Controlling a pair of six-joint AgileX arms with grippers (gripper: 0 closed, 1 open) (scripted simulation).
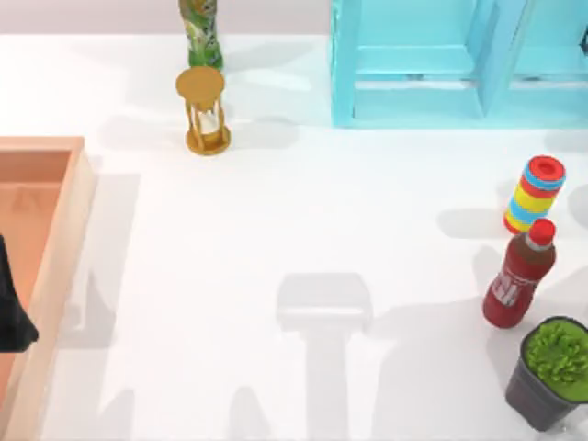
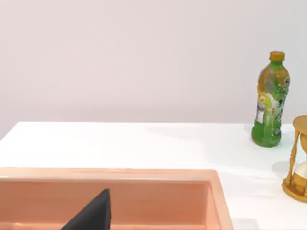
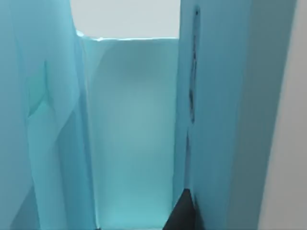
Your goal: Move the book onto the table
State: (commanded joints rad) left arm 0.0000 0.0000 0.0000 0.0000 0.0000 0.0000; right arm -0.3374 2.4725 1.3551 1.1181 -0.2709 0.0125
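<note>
Task hardly begun, by the look of things: nothing teal set down yet on the table (image 1: pixel 276 230). Judged the book (image 3: pixel 225 120) to be the upright teal slab inside the shelf (image 1: pixel 413 101) at the back right, tight against a wall there, though could not tell it surely from the shelf's own panels. Found the right gripper (image 3: pixel 182 215) close up to that slab, at the mouth of the compartment; could not tell whether spread or closed, nor whether gripping anything. Left to do, then, nearly all of it: take hold, draw the book out of the shelf, carry it over and lay it flat, most likely on the open middle of the table. Found the left gripper (image 1: pixel 11 317) parked over the tray (image 1: pixel 55 184) at the left edge; could not tell its state either. As for containers: saw nothing lying in the tray, just bare orange-brown floor and walls under that gripper. Saw nothing loose in the compartment ahead of the right gripper beyond the slab. Noted a dark pot (image 1: pixel 533 400) at the front right, filled with a green plant (image 1: pixel 559 354). Noted also a red bottle (image 1: pixel 517 280) and a striped canister (image 1: pixel 533 195) just behind the pot, and a green bottle (image 1: pixel 200 32) and hourglass (image 1: pixel 204 110) at the back, all capped and upright.
</note>
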